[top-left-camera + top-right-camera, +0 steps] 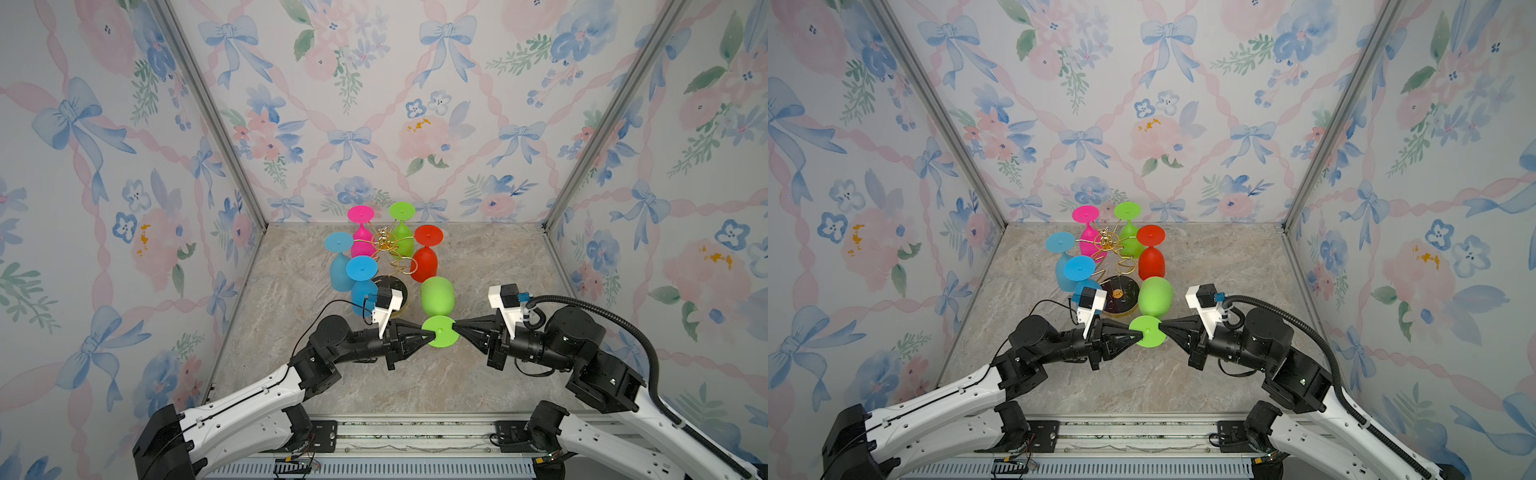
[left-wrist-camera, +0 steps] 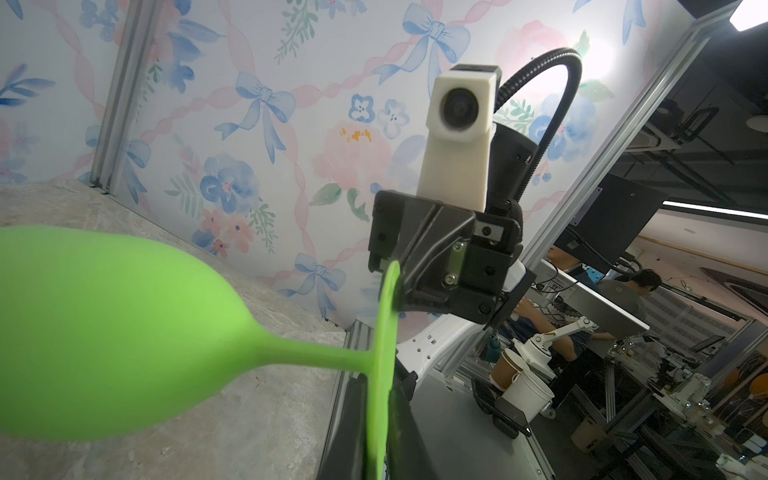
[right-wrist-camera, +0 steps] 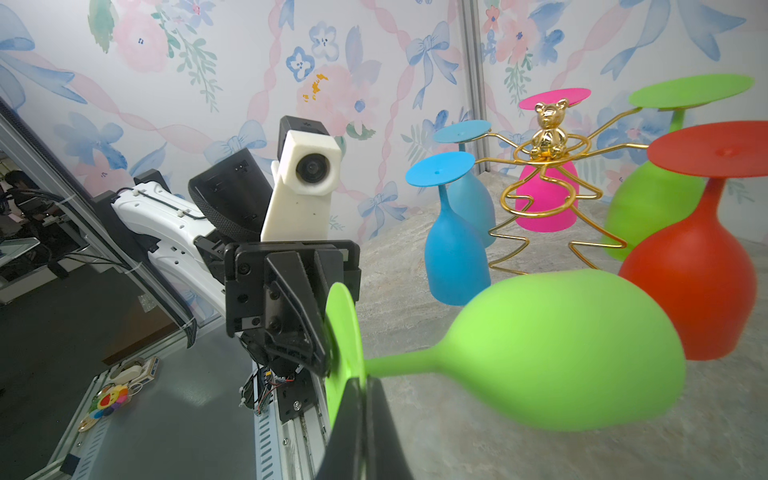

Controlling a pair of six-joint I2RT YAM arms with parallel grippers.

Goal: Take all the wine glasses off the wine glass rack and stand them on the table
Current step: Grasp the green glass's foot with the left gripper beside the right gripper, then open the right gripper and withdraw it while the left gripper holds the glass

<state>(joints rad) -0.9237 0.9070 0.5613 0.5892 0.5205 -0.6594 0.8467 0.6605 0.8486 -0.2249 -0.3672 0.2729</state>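
Wine glass [image 1: 437, 298], lime green, is tilted just in front of the wine glass rack [image 1: 390, 246], clear of its arms. The left gripper [image 1: 428, 336] pinches its foot [image 1: 441, 332]; the right gripper [image 1: 454, 328] is clamped on the opposite edge. The left wrist camera [image 1: 384, 303] half hides the rack's black base [image 1: 1125, 299].

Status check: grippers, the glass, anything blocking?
Both shut on the foot of the green wine glass: left gripper, right gripper. Glass off the wine glass rack, held sideways. Red glass close beside its bowl.
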